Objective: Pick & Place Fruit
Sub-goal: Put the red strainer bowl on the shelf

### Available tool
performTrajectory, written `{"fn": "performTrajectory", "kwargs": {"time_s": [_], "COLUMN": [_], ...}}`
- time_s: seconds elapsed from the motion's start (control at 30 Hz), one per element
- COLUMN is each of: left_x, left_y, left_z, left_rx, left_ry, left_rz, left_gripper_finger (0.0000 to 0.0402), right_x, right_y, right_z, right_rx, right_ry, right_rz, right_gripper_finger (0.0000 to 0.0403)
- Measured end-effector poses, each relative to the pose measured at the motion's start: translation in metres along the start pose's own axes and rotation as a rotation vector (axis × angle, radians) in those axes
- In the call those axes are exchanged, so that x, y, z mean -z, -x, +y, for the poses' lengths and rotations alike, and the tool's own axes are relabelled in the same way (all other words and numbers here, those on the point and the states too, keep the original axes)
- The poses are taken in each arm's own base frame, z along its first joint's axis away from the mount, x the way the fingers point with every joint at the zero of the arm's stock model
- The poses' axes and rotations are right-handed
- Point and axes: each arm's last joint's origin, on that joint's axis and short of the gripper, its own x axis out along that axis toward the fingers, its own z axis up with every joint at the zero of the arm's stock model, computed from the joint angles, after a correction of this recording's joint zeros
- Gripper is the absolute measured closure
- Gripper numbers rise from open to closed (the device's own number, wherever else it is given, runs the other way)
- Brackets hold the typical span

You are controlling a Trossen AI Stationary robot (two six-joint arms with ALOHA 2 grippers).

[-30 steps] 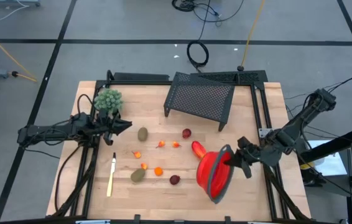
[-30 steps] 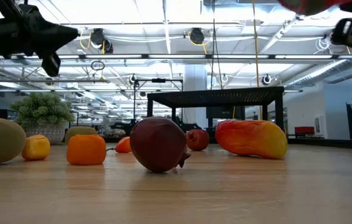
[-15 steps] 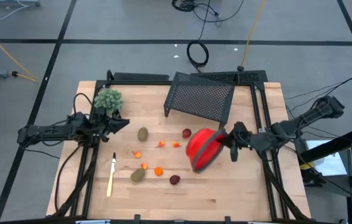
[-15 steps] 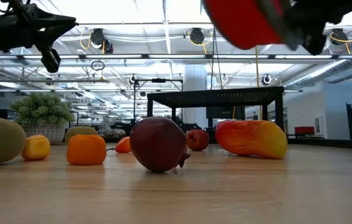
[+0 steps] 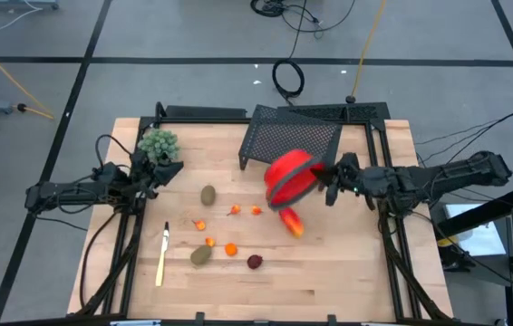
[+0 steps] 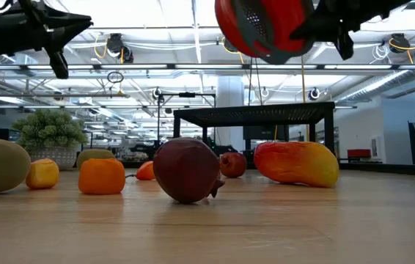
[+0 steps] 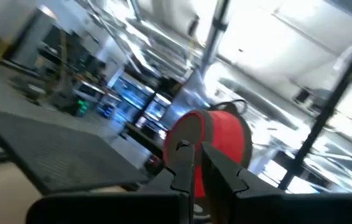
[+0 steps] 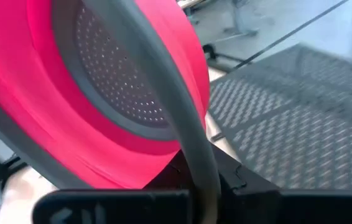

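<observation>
The fruit lies scattered on the wooden table (image 5: 347,272): a red-orange-yellow long piece (image 5: 291,222), two brownish-green ovals (image 5: 208,195) (image 5: 200,256), a dark red ball (image 5: 255,262) and several tiny orange bits (image 5: 231,248). The low view shows a second dark red ball (image 6: 231,164). My right gripper (image 5: 332,181) is shut on a red colander with a grey rim (image 5: 288,177), held high over the table's middle right. My left gripper (image 5: 177,169) hovers shut at the left, beside the bushy green clump (image 5: 158,145), holding nothing. My right gripper pinches the colander's grey rim (image 8: 202,177) between its two fingers. The fingers come about level from the table's right side. The colander is lifted clear of the table and tipped on its side, so its perforated inside (image 6: 255,22) shows in the low view.
A black mesh rack (image 5: 291,145) stands at the far middle, right behind the raised colander. A yellow-handled knife (image 5: 162,256) lies near the left front. Black frame rails run along both sides of the table.
My right gripper has swung from the table's near right toward the far edge and the middle, carrying the colander up to the mesh rack and rolling it over. The long fruit it covered now shows. My left gripper has tipped upward a little.
</observation>
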Motion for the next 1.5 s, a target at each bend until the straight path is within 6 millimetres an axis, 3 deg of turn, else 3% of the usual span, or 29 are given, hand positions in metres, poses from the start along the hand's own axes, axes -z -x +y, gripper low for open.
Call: {"fn": "performTrajectory", "kwargs": {"time_s": [0.23,0.37,0.77,1.07,1.3,1.5], "left_x": [-0.001,-0.006,-0.029,-0.017,0.001,0.01], "left_y": [-0.009,-0.024,-0.125,-0.19,-0.226,-0.251], "left_z": [0.0,-0.005,-0.041,-0.061,-0.069,-0.07], "left_rx": [-0.026,-0.061,-0.017,-0.033,-0.214,-0.387], "left_ry": [-0.047,-0.091,-0.344,-0.597,-0.822,-0.907], "left_rz": [-0.067,-0.046,0.072,0.105,0.111,0.103], "left_gripper_finger": [0.0376,0.0376,0.0376,0.0376,0.0376,0.0376], "right_x": [-0.023,-0.031,-0.034,-0.038,-0.04,-0.04], "right_y": [-0.005,-0.008,-0.012,-0.012,-0.012,-0.012], "right_z": [-0.012,-0.018,-0.033,-0.042,-0.044,-0.044], "right_rx": [0.091,0.131,0.225,0.36,0.405,0.414], "right_ry": [-0.041,-0.062,-0.068,-0.068,-0.069,-0.065], "right_rz": [-0.076,-0.105,-0.102,-0.169,-0.194,-0.197], "right_gripper_finger": [0.0401,0.0401,0.0401,0.0401,0.04,0.04]}}
